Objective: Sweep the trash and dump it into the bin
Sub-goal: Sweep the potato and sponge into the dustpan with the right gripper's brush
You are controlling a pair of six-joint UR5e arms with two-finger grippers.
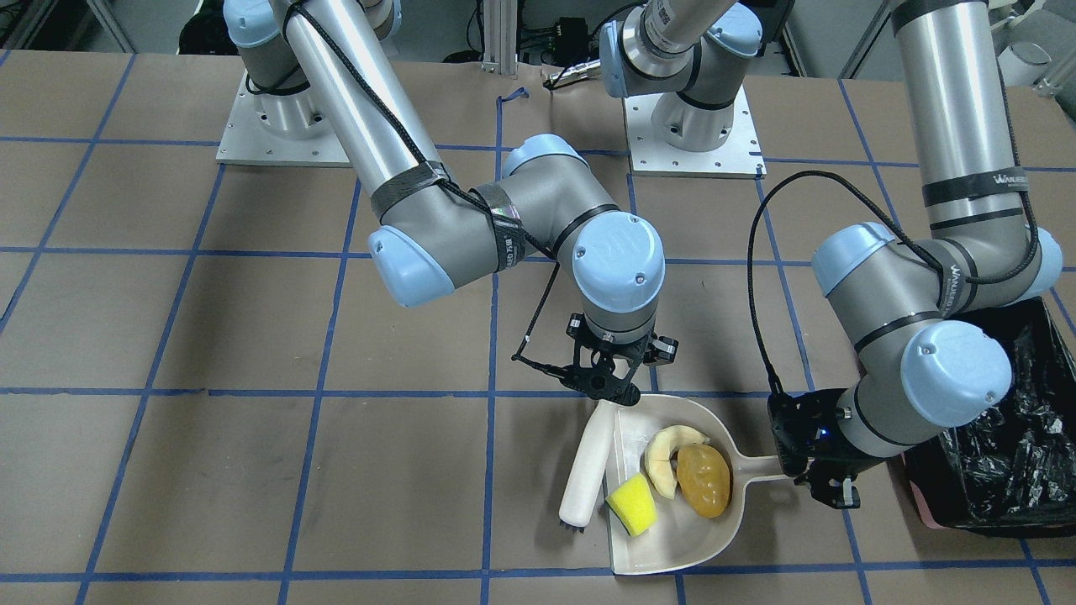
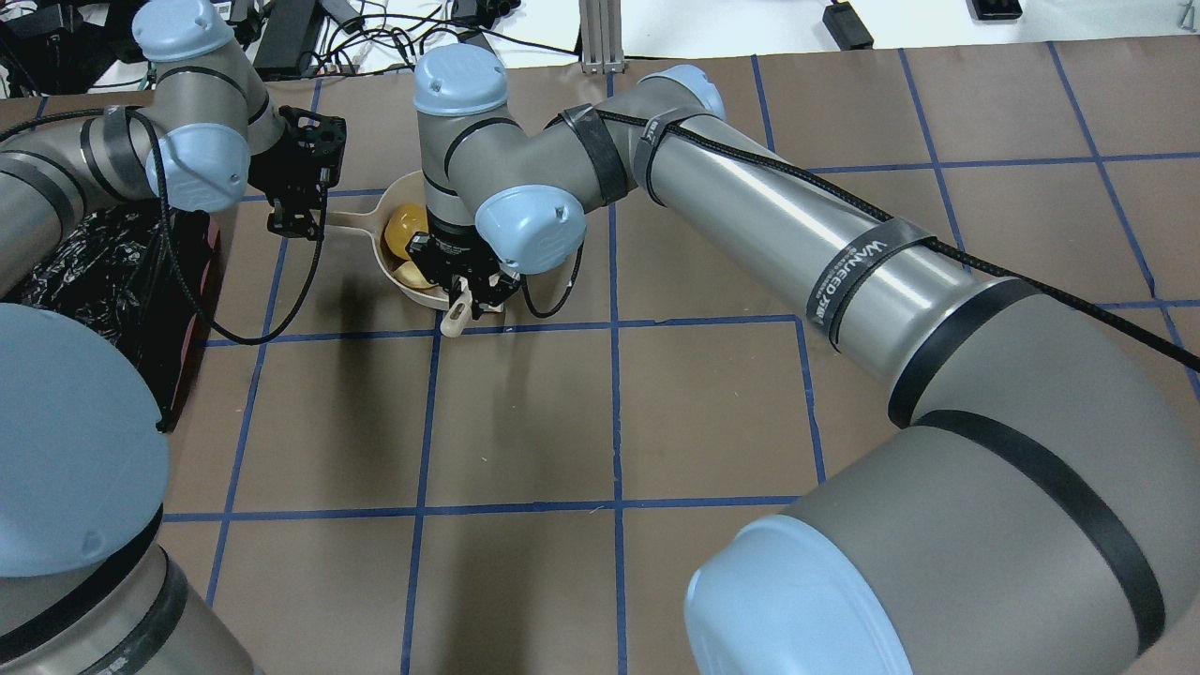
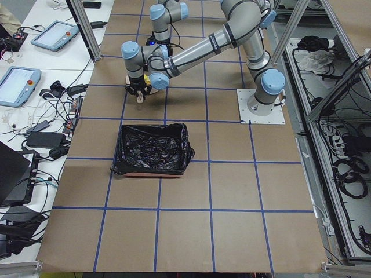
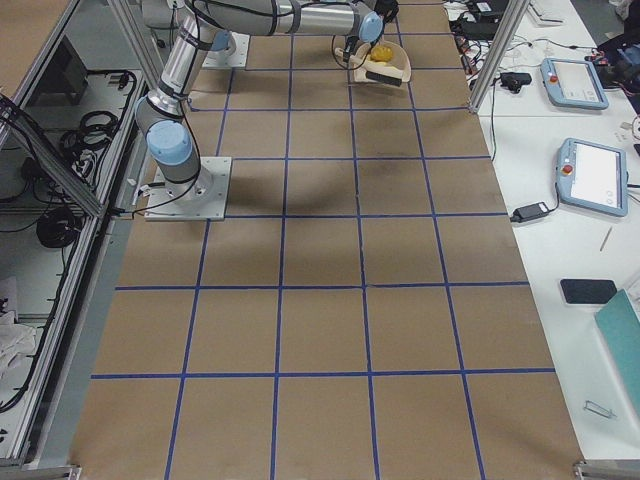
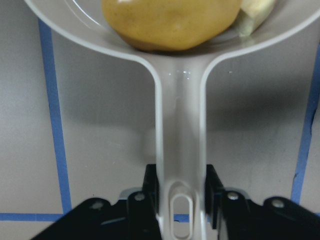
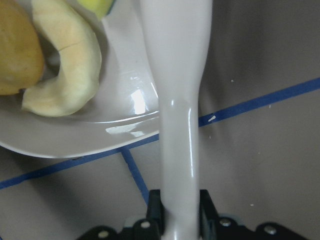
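The cream dustpan (image 1: 672,538) is held up above the table and holds all three trash items: the yellow sponge (image 1: 632,503), the pale peel slice (image 1: 664,458) and the brownish-yellow lump (image 1: 704,479). My left gripper (image 1: 828,487) is shut on the dustpan's handle (image 5: 180,150). My right gripper (image 1: 607,388) is shut on the white brush (image 1: 587,462), which lies along the pan's open side next to the sponge. The brush handle (image 6: 175,100) fills the right wrist view. The black-lined bin (image 1: 1009,454) stands just beyond my left arm, pink base showing.
The bin (image 3: 152,149) shows whole in the left side view, on the brown paper-covered table (image 1: 252,470) with blue tape grid lines. Operator tablets (image 4: 575,80) lie on a side bench past the table edge.
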